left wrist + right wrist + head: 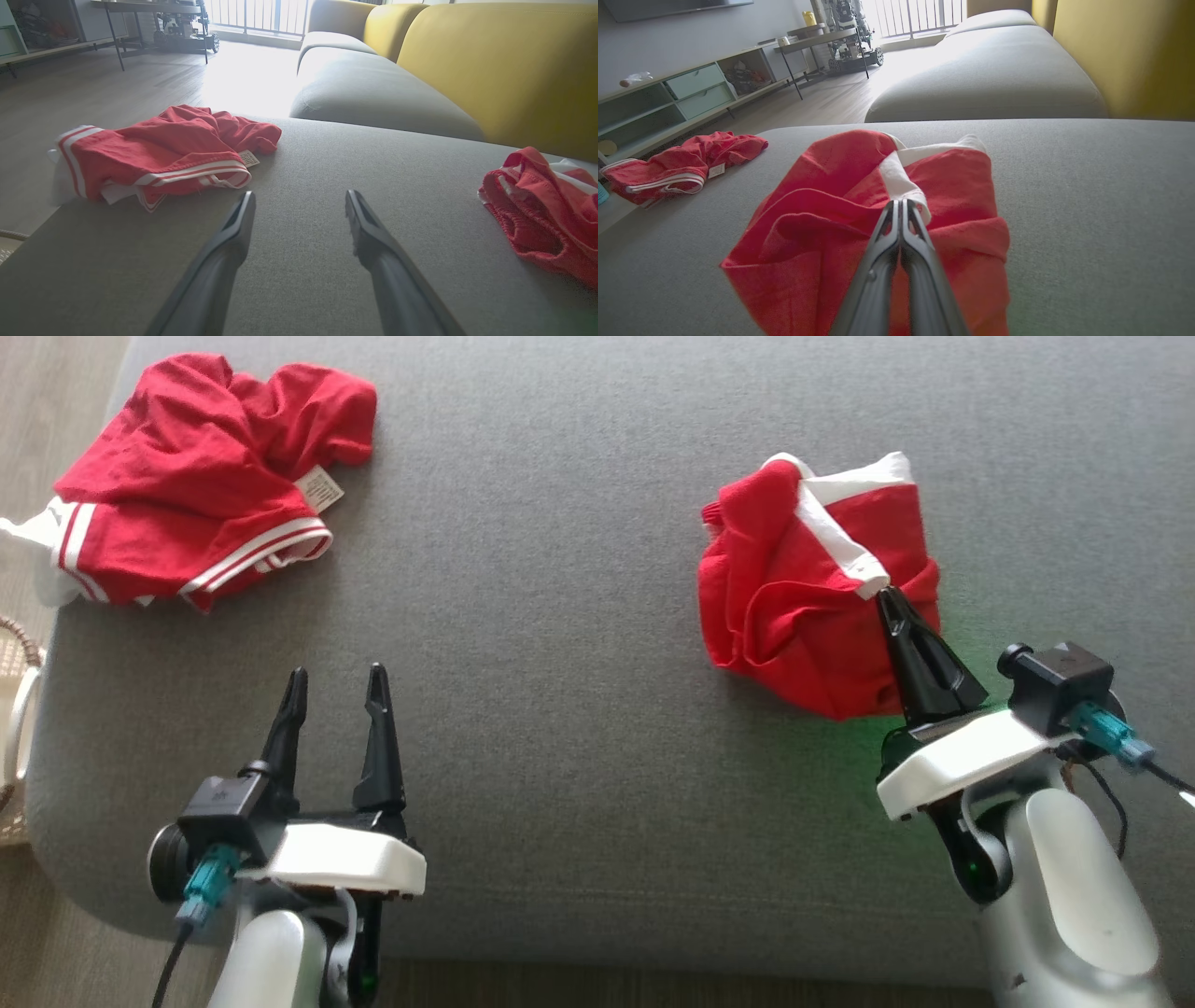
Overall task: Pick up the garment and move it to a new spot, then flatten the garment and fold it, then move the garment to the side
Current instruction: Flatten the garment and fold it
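1. The right gripper [887, 595] had its two dark fingers pressed together, clamped on the near end of a white band of the garment [803, 607]; the right wrist view showed no gap between the tips.
2. The left gripper [336, 674] had its fingers well apart, holding and touching nothing, with bare grey sofa cushion [560, 616] between and beyond them.
3. The garment, red with white trim, sat bunched on the right part of the cushion, just beyond the right gripper and well apart from the left one.
4. Its white band ran from the far edge of the heap back toward the near right, ending at the pinched tips. A second white strip lay along the far edge.
5. The heap was crumpled and only slightly longer from far to near than from left to right. Its folded red bulk spread left of the grip.
6. Whether the pinched part was raised off the cushion could not be told.
7. A second red garment [187, 495] with white stripes lay crumpled at the far left corner of the cushion, well apart from both grippers.
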Robot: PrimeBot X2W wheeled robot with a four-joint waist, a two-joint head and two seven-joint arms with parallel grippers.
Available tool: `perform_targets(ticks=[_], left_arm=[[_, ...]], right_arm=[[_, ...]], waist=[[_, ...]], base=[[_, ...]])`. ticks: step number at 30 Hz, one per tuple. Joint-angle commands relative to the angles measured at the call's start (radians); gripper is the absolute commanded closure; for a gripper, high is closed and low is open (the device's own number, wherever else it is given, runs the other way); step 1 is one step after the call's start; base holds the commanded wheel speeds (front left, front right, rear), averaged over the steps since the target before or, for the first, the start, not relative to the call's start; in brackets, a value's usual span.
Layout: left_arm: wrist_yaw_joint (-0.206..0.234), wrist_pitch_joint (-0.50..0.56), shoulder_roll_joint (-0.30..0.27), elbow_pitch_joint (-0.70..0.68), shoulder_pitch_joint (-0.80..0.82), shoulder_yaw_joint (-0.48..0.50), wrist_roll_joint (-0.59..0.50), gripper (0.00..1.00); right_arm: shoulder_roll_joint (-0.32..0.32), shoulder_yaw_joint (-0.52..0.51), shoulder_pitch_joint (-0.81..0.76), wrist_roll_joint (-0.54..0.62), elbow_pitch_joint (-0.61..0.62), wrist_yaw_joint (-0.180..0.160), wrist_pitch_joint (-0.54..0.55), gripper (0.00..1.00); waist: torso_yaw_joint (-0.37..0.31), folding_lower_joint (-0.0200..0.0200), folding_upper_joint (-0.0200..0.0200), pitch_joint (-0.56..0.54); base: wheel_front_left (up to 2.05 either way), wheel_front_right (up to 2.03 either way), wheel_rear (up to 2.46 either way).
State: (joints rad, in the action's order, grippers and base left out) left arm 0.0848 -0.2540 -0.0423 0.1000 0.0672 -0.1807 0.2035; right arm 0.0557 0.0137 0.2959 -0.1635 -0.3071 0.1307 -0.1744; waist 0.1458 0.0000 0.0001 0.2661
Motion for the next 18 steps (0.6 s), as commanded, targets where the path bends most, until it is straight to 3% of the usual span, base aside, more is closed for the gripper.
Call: perform_targets(ticks=[1,18], left_arm=[[-0.001,-0.008,-0.008,-0.027,0.033,0.031,-0.002,0.00],[0.004,-0.008,-0.008,-0.019,0.056,0.014,0.004,0.00]], right_arm=[[-0.005,0.014,0.036,0.010,0.016,0.000,0.005,1.00],[-0.005,-0.021,0.103,0.076,-0.119,0.000,0.024,1.00]], waist=[[0.010,0.0000,-0.0001,0.009],[0.028,0.0000,-0.0001,0.041]], base=[[0.00,0.00,0.00],[0.00,0.00,0.00]])
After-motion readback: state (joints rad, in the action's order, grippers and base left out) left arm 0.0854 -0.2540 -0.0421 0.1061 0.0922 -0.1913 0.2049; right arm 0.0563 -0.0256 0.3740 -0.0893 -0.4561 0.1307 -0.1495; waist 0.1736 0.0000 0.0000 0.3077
